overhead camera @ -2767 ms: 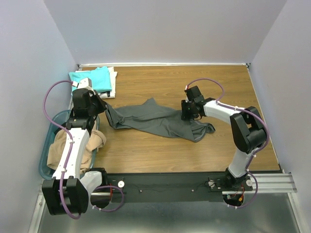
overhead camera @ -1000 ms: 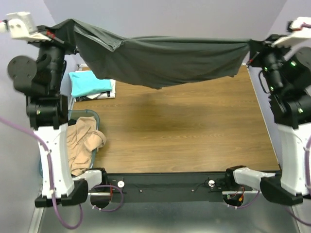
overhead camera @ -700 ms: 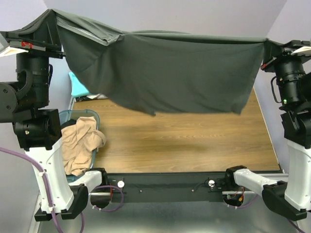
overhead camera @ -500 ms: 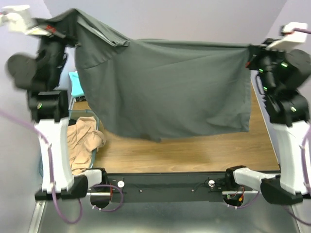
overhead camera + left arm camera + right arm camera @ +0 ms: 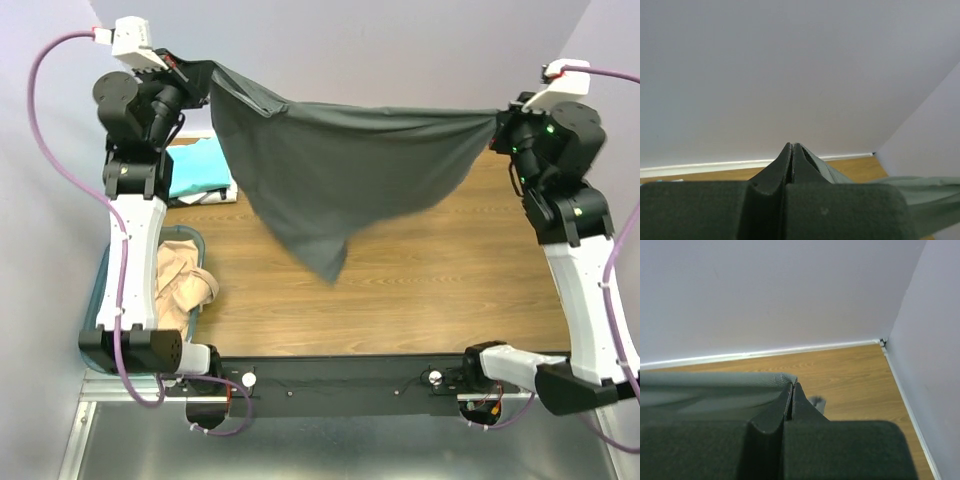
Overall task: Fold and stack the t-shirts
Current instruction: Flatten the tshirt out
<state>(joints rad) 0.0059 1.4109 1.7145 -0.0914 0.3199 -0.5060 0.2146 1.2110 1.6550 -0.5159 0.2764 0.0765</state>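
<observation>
From above, the dark grey t-shirt (image 5: 340, 180) hangs in the air over the wood-grain bench (image 5: 450, 280), stretched between the two raised arms. Its top edge is pulled nearly straight and its soft, matte cloth sags into a point below the middle. The left fingers (image 5: 192, 72) pinch one upper corner, where the fabric bunches into folds, and the right fingers (image 5: 498, 125) pinch the other. At the far left of the bench lies the folded teal t-shirt (image 5: 200, 168), flat and square-edged, with a sliver of the white t-shirt (image 5: 206, 198) showing beneath it; only the left part of the teal one is hidden by the left arm. The blue-green plastic basket (image 5: 96, 295) at the left edge holds the crumpled tan t-shirt (image 5: 182, 290), partly covered by the arm. In the left wrist view, the left fingers (image 5: 772, 175) are pressed together to a narrow seam, and grey cloth (image 5: 920, 187) runs off to the right; the nipped fabric itself is hard to make out. In the right wrist view, the right fingers (image 5: 770, 415) are likewise closed, with the shirt's hemmed edge (image 5: 715, 387) gripped at their tip and spreading left, cut off by the frame.
</observation>
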